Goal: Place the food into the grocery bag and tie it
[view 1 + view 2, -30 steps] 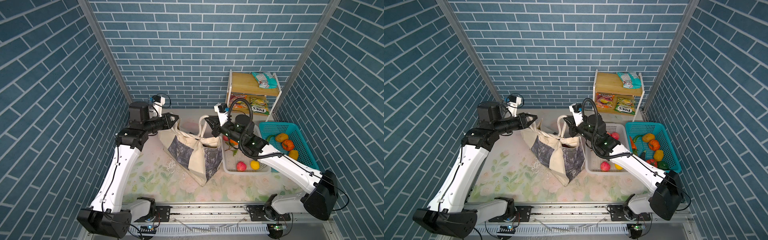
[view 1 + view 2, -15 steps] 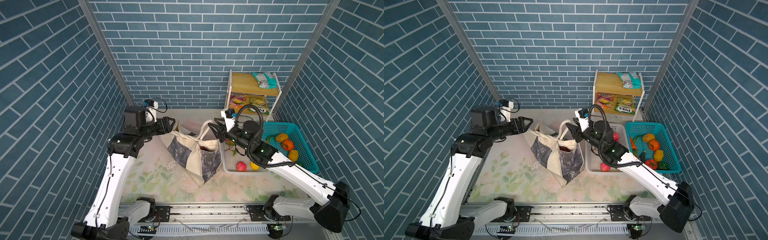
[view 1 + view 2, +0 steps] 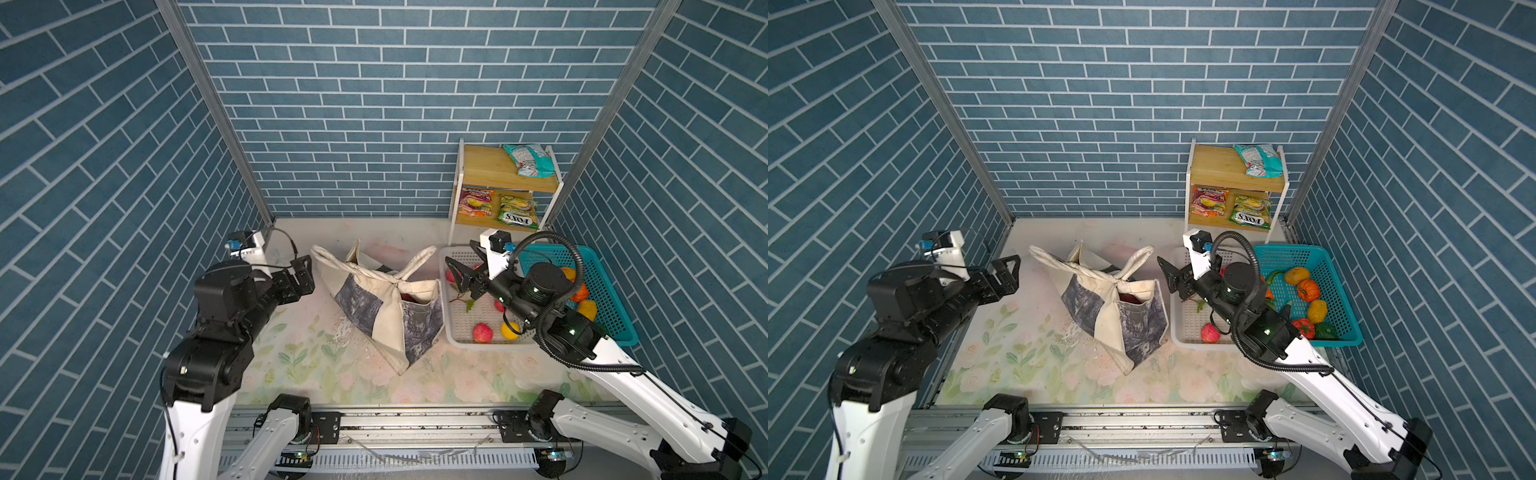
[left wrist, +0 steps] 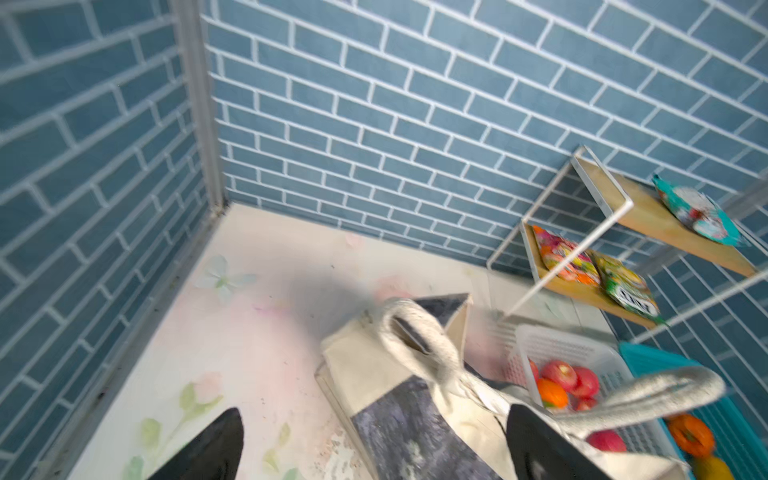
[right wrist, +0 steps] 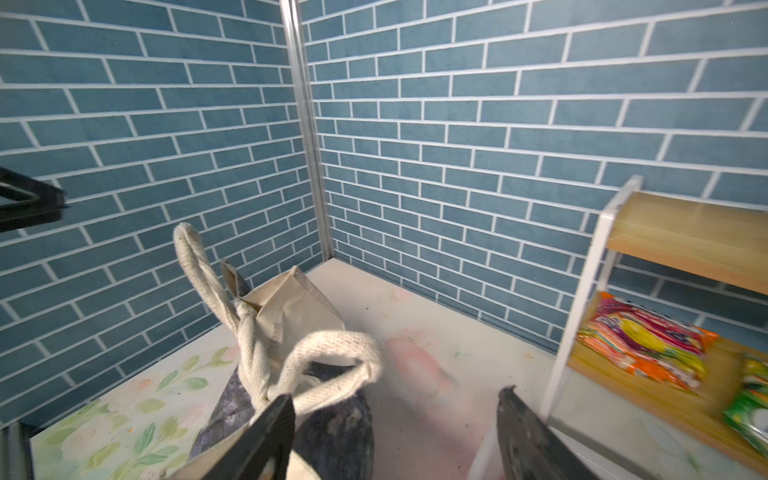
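Two grippers flank the grocery bag [image 3: 388,320] in both top views, neither touching it. The left gripper [image 3: 302,276] gapes wide and empty just beside a handle loop; its arm rises from the front rail, elbow bent, forearm reaching toward the bag. The right gripper [image 3: 1168,277], jaws well apart and empty, hangs over the white basket [image 3: 1183,343], its arm stretched diagonally from the front right corner. The bag stands mid-table, handles [image 3: 400,279] knotted.

Left wrist view, blurred: wide-set black fingertips [image 4: 220,440], bag beyond. Right wrist view: spread fingertips [image 5: 276,424], nothing between, a handle loop just ahead.
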Available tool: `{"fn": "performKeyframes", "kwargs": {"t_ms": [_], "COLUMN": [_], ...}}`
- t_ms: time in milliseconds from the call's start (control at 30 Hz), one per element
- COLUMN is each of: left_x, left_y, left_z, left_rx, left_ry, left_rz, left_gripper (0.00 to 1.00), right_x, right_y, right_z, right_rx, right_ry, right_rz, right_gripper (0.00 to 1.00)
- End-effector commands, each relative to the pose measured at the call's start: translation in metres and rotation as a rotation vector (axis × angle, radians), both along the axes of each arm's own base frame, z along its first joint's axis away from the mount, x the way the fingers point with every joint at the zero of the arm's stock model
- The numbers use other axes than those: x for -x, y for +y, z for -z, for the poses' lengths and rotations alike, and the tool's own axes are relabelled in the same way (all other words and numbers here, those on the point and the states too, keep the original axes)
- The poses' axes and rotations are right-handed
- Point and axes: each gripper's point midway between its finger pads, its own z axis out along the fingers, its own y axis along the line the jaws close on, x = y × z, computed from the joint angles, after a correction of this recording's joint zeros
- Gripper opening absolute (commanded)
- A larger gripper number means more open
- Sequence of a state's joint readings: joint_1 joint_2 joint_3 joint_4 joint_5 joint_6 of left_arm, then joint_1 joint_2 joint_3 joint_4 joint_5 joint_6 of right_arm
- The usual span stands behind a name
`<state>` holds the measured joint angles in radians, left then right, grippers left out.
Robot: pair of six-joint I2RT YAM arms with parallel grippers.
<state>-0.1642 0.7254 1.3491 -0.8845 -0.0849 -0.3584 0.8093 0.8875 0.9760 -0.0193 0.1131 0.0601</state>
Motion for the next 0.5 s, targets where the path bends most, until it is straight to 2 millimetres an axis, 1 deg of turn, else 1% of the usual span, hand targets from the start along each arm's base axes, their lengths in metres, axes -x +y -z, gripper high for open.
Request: {"fn": "performKeyframes", "kwargs": {"t_ms": [0, 100, 167, 267, 367, 467], "left_x": [0.015, 0.021, 0.019, 0.012, 0.004, -0.003], "left_y": [0.044, 0.062, 0.070, 0.075, 0.078, 0.079], "left_z": [0.022, 0.039, 0.053, 0.078, 0.108, 0.140], "left_rx": [-0.093, -0.127, -0.138, -0.149, -0.155, -0.140], "left_ry": [0.010, 0.010, 0.023, 0.048, 0.097, 0.159], "left_rz": [-0.229, -0.333, -0.385, -0.431, -0.461, -0.482], "left_gripper": [1.00, 1.00, 1.00, 1.00, 1.00, 1.00], "right_x": [-0.013, -0.026, -0.034, -0.043, -0.052, -0.058], "right_y": [-0.042, -0.078, -0.105, -0.137, -0.162, -0.183], "right_z": [0.038, 0.073, 0.097, 0.128, 0.153, 0.165], "right_rx": [0.164, 0.217, 0.206, 0.203, 0.196, 0.164], "right_ry": [0.044, 0.134, 0.206, 0.273, 0.323, 0.305], "right_rz": [0.198, 0.322, 0.403, 0.518, 0.607, 0.680], "right_gripper": [0.80, 0.80, 0.79, 0.79, 0.79, 0.79]}}
